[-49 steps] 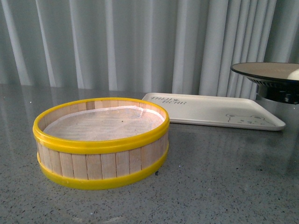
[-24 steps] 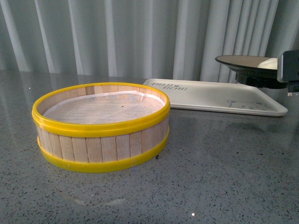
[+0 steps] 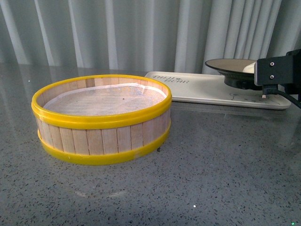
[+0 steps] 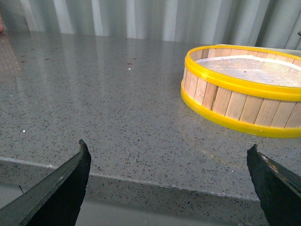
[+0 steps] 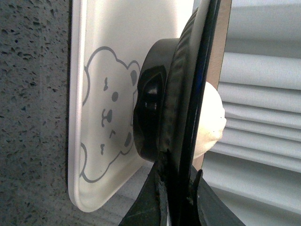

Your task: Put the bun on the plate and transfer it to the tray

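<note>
Here, from the front, shows a grey speckled table (image 3: 211, 169) before a pale pleated curtain (image 3: 141, 33). Left of centre, a round wooden steamer basket (image 3: 101, 117) with yellow rims, lined with white paper, nothing in it. Behind it and to the right, the tray (image 3: 197, 87): cream-white, lying flat on the table, with faint lettering near its left end.

Over the tray's right end, the plate (image 3: 230, 66), held level, tan inside with a black rim and foot. Cannot tell whether its foot touches the tray or hangs just above it. On the plate, the bun (image 3: 249, 69), only a sliver of white from the front, mostly hidden behind a black arm housing.

From the right wrist, shows the right gripper (image 5: 181, 193) pinched tight on the plate's black rim, one finger on each face. Beyond the rim, the bun's rounded white side; beneath the foot, the tray's grey bear drawing.

From the left wrist, shows the left gripper (image 4: 169, 186) spread wide with nothing between its dark fingers, low near the table's front edge, well apart from the basket.
</note>
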### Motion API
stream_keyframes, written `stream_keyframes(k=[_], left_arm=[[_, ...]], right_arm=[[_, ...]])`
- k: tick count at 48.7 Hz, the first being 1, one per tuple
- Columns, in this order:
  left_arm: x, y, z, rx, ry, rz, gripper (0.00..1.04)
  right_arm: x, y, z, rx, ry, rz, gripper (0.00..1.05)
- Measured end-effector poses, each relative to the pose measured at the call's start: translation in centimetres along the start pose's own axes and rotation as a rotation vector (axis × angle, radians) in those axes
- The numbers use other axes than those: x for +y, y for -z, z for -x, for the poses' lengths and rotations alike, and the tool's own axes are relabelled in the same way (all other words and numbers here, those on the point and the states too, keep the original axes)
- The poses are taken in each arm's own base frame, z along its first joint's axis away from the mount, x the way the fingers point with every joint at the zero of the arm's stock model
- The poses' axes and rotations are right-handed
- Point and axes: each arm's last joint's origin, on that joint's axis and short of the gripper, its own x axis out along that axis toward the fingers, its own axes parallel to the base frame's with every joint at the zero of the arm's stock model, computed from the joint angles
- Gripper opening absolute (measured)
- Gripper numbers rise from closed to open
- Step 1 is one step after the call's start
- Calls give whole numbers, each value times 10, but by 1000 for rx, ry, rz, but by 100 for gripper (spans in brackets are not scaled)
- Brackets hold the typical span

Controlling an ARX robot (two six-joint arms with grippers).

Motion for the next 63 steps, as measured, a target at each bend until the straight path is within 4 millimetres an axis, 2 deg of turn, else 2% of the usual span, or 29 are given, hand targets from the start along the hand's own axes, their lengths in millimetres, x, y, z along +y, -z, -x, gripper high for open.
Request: stream_keyframes(k=[12, 53, 63], left_arm=[[0, 0, 0, 0, 0, 0, 98], [0, 0, 0, 0, 0, 0, 98], [0, 0, 0, 0, 0, 0, 98]], right_arm=[[5, -4, -11, -10, -16, -7, 2], [16, -2, -21, 28, -57, -51, 2], [15, -2, -20, 31, -66, -68, 30]])
